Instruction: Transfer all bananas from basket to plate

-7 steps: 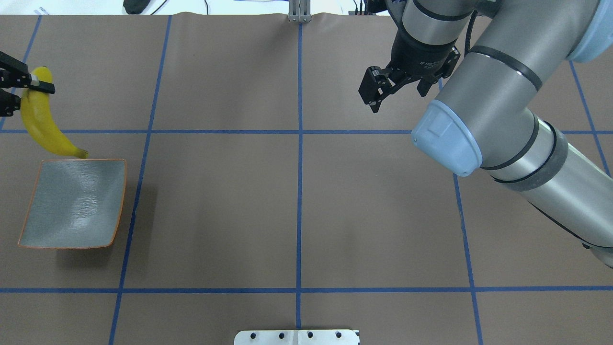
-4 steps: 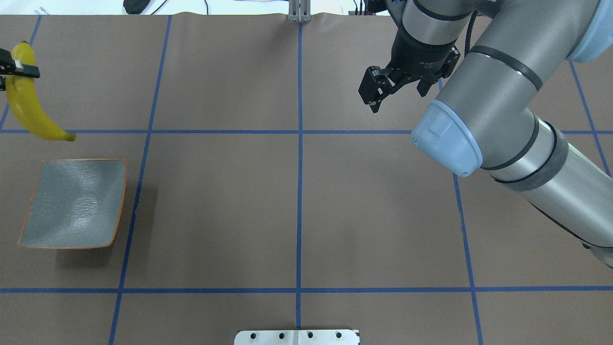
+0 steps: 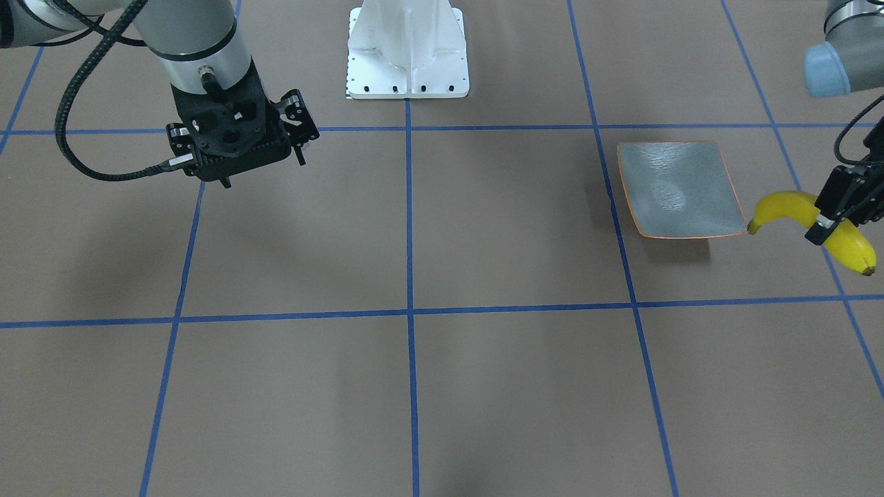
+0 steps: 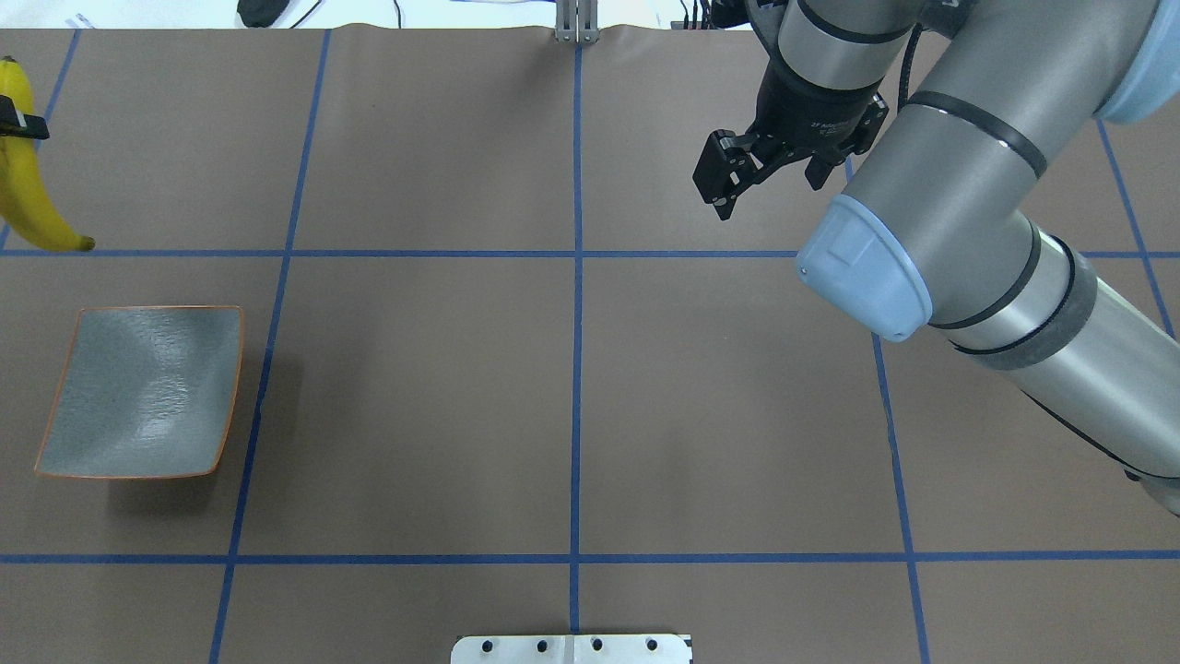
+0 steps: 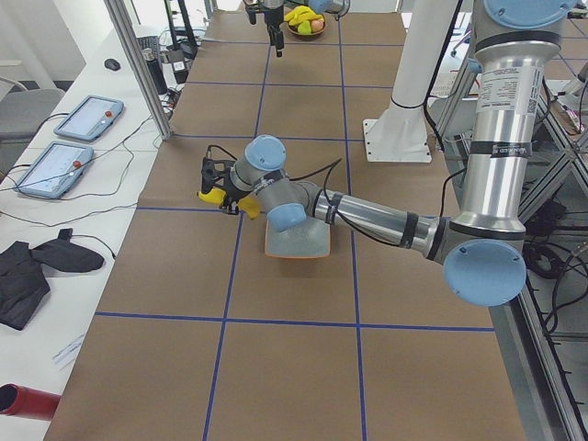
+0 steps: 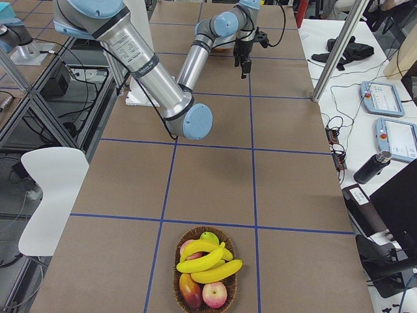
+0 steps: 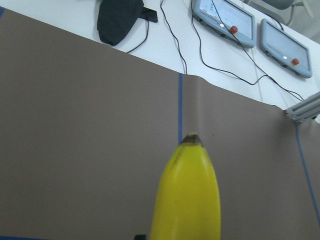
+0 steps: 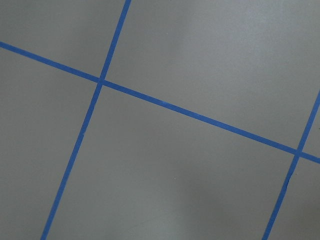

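My left gripper (image 4: 17, 124) is shut on a yellow banana (image 4: 29, 189) at the overhead view's far left edge, above the table and beyond the far side of the plate (image 4: 138, 392). The front view shows this gripper (image 3: 829, 224), banana (image 3: 777, 207) and the empty grey-green, orange-rimmed plate (image 3: 677, 183). The banana pokes up at the bottom of the left wrist view (image 7: 187, 195). More bananas (image 6: 208, 261) lie in the wicker basket (image 6: 177, 277) at the table's right end. My right gripper (image 4: 767, 189) is open and empty, raised over the table's far right half.
The basket also holds apples and other fruit (image 6: 214, 295). The white robot base (image 3: 407, 55) stands at the table's near edge. Beyond the far edge of the table are tablets (image 5: 87, 115) and a metal post (image 5: 138, 64). Blue tape lines grid the brown table.
My left gripper has carried the banana farther left and toward the far edge, away from the plate. The right arm has barely moved.
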`<action>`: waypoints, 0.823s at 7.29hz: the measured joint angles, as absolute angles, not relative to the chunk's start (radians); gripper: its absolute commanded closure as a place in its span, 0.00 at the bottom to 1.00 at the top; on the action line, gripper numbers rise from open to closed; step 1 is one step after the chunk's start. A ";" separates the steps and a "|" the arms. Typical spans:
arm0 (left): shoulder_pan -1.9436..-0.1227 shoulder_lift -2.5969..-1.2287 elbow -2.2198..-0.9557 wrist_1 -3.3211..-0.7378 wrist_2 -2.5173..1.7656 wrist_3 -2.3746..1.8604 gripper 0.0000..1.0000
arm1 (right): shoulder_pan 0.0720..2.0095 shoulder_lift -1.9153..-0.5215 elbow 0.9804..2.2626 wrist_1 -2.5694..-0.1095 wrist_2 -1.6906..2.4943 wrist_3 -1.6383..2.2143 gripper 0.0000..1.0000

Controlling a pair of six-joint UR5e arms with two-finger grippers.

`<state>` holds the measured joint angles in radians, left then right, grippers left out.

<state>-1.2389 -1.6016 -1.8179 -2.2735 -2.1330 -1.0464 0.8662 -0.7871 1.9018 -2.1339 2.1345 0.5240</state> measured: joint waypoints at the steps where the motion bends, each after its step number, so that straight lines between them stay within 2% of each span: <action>1: -1.205 -1.573 -1.894 -2.148 -2.082 -1.020 1.00 | 0.866 -0.794 1.902 -2.133 2.135 0.524 0.01; 4: -1.078 -1.549 -2.081 -1.747 -1.964 -1.009 1.00 | 0.867 -0.804 1.904 -2.130 2.134 0.523 0.01; 6: -0.989 -1.561 -2.128 -1.568 -1.865 -1.013 1.00 | 0.868 -0.810 1.908 -2.129 2.134 0.522 0.01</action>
